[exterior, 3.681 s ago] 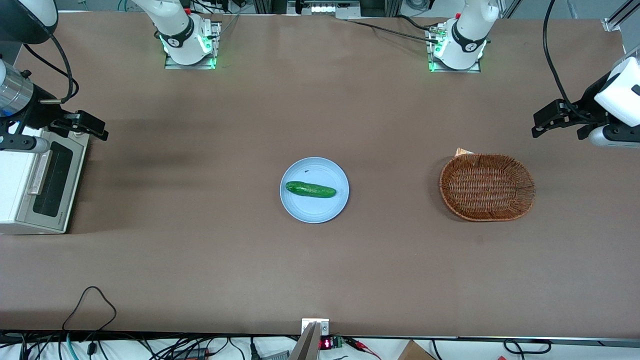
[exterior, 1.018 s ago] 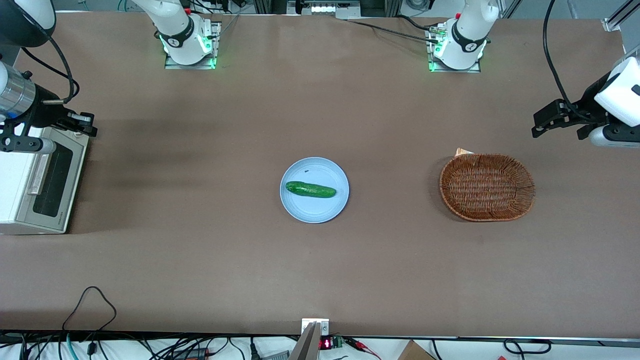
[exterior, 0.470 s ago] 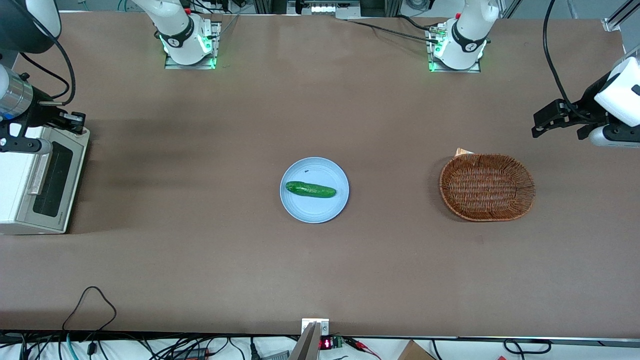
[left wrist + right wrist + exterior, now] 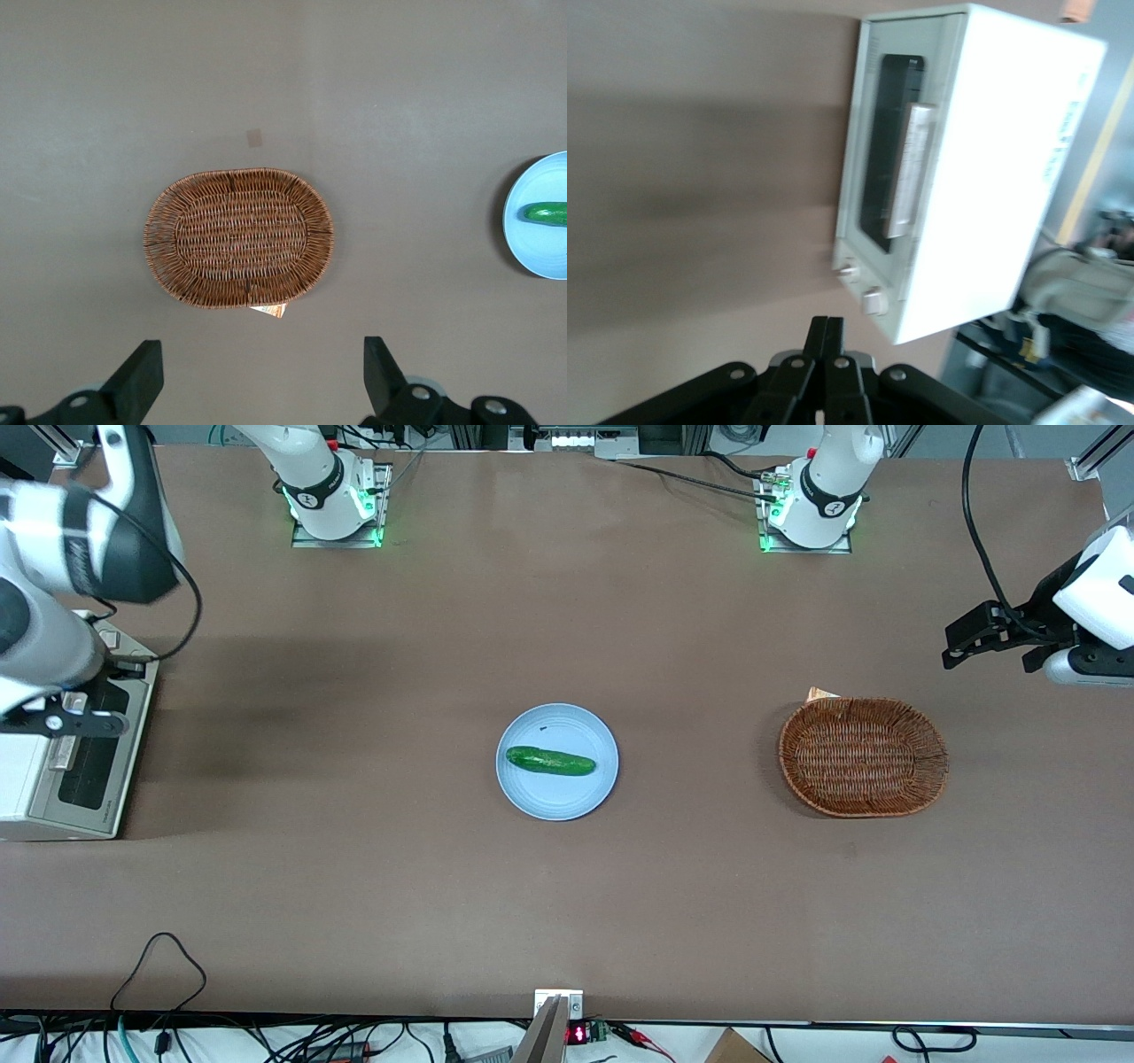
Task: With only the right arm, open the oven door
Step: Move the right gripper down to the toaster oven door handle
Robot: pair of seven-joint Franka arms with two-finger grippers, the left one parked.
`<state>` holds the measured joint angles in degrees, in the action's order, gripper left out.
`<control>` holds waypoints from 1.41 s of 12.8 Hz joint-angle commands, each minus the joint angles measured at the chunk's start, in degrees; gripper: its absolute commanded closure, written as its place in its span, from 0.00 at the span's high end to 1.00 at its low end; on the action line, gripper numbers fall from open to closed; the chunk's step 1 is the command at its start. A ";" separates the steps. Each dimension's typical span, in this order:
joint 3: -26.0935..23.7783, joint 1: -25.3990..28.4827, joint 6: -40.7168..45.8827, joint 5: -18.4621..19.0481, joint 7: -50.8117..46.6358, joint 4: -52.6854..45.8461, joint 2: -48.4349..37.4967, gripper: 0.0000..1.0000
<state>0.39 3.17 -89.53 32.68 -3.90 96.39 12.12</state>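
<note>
Fingers [image 4: 825, 354] of my gripper [image 4: 825, 376] look pressed together on nothing, and my right arm [image 4: 53, 611] has swung over the oven [image 4: 53, 779], whose door [image 4: 873, 150] stays closed.

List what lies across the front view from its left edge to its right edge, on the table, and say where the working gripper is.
Toaster oven with its oven door → plate holding a cucumber → wicker basket. The right arm's gripper, shut, hovers above the oven.
</note>
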 commanded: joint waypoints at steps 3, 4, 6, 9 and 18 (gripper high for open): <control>0.49 -2.91 -10.81 14.04 -8.63 7.65 1.67 0.01; 0.49 -3.26 -12.93 17.29 -12.50 9.50 2.55 0.01; 0.49 -3.52 -15.06 24.15 -20.76 11.96 4.31 0.02; 0.49 -5.28 -19.44 29.80 -28.51 14.52 5.46 0.02; 0.49 -6.60 -20.95 35.70 -37.67 15.40 8.97 0.02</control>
<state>1.36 -2.53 -109.79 66.91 -39.80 111.21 21.33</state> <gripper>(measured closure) 0.978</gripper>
